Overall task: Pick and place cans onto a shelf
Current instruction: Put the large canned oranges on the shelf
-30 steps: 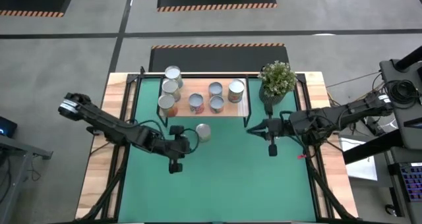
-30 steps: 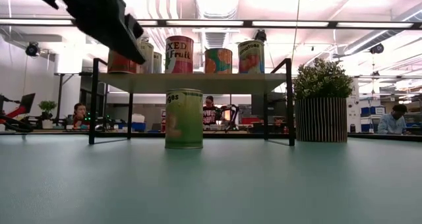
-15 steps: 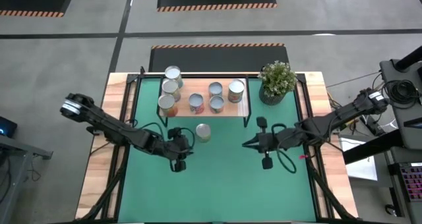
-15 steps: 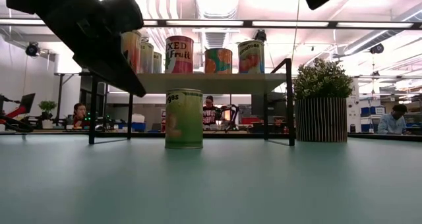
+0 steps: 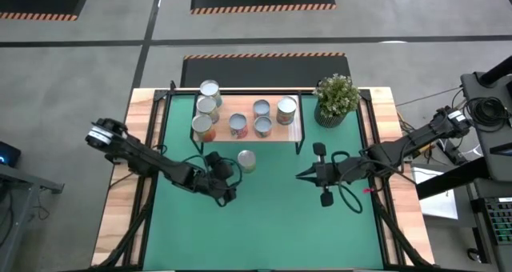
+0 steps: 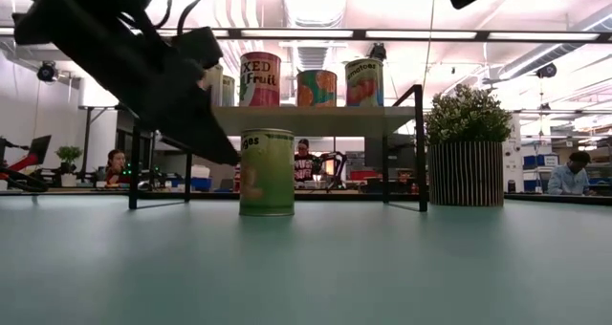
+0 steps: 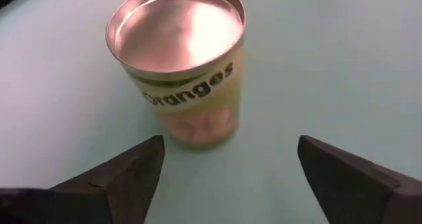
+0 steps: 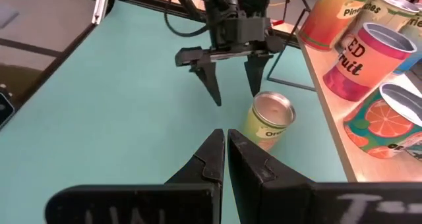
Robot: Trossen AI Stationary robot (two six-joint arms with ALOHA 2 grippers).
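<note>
A green "Oranges" can [image 5: 246,160] stands upright on its base on the green mat, just in front of the light-wood shelf [image 5: 237,104]; it also shows in the left wrist view [image 7: 188,79] and the low view [image 6: 267,172]. Several other cans [image 5: 262,117] stand on the shelf. My left gripper [image 5: 230,178] is open and empty, its fingers [image 7: 135,171] spread just short of the can on its near-left side, a little above the mat. My right gripper [image 5: 304,174] is shut and empty, to the right of the can; its shut fingertips show in its wrist view [image 8: 226,135].
A potted green plant [image 5: 336,96] stands at the shelf's right end. The shelf's black legs [image 6: 135,148] stand close behind the can. Open mat [image 5: 264,224] lies toward the near edge. People sit in the room beyond the table [image 6: 115,165].
My left gripper has come down and moved toward the can on the mat, opening on the way. My right gripper has drawn back from the shelf's right end toward the table's near edge. The can has stayed where it was.
</note>
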